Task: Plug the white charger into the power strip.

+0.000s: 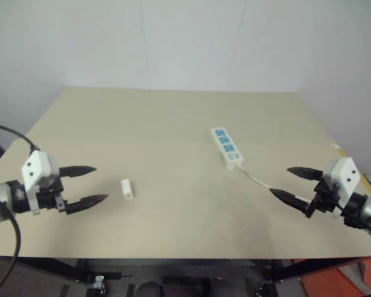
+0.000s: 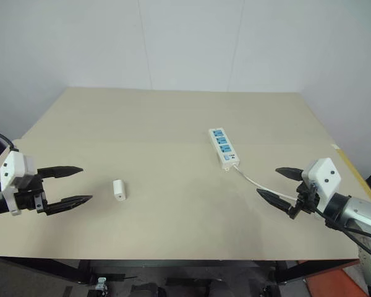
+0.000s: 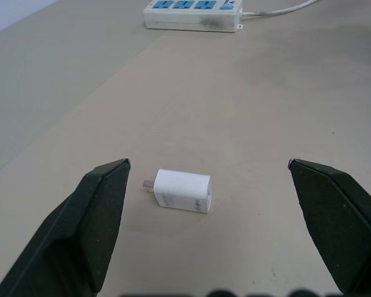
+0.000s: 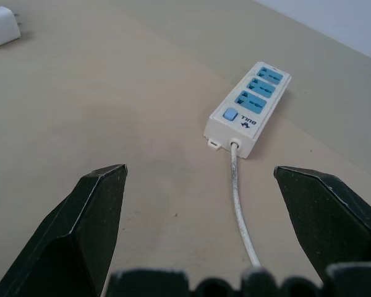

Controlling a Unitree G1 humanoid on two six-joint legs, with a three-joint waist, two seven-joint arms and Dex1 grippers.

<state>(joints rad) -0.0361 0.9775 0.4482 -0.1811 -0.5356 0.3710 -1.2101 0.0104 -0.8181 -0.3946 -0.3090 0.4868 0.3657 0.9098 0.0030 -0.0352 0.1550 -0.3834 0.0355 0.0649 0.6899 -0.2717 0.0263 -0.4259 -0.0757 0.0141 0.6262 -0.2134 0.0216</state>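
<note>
The small white rectangular charger [image 1: 127,189] lies flat on the beige counter [image 1: 173,111], prongs toward its far edge, just beyond the empty, wide-open left pincer [image 1: 86,184]. The long white power strip with blue sockets [image 1: 226,147] runs near-to-far, cord end toward the equally wide, empty right pincer [image 1: 288,183].

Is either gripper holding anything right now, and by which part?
Nothing is held. Left gripper and right gripper are open; the small white rectangular charger lies loose on the table.

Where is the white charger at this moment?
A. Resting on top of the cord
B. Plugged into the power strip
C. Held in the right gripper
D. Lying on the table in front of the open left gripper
D: the white charger lies free on the table ahead of the open left gripper, far from the power strip.
</note>
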